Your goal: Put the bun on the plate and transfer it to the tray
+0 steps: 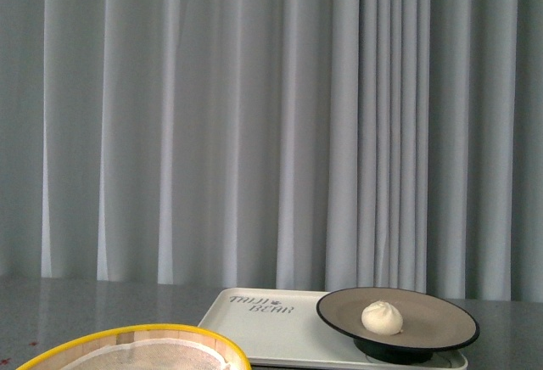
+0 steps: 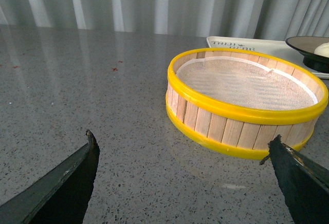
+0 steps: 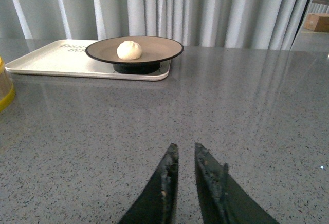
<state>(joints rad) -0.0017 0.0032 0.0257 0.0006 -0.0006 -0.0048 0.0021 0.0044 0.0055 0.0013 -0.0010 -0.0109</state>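
Grey speckled stone makes the surface [image 3: 247,106], backed by pale pleated curtains [image 1: 254,124] across the far side. On it the cream tray [image 3: 56,59] carries the plate [image 3: 154,49], and the bun [image 3: 129,50] sits on the plate, so the task looks finished; I judge nothing remains but keeping both arms clear. An empty yellow-rimmed steamer basket [image 2: 241,106] stands left of the tray. Left fingers [image 2: 185,178] are spread wide, holding nothing; right fingers [image 3: 186,175] are nearly closed, empty.

Bun [image 1: 382,317] on plate [image 1: 441,324] — plate on tray [image 1: 254,327].
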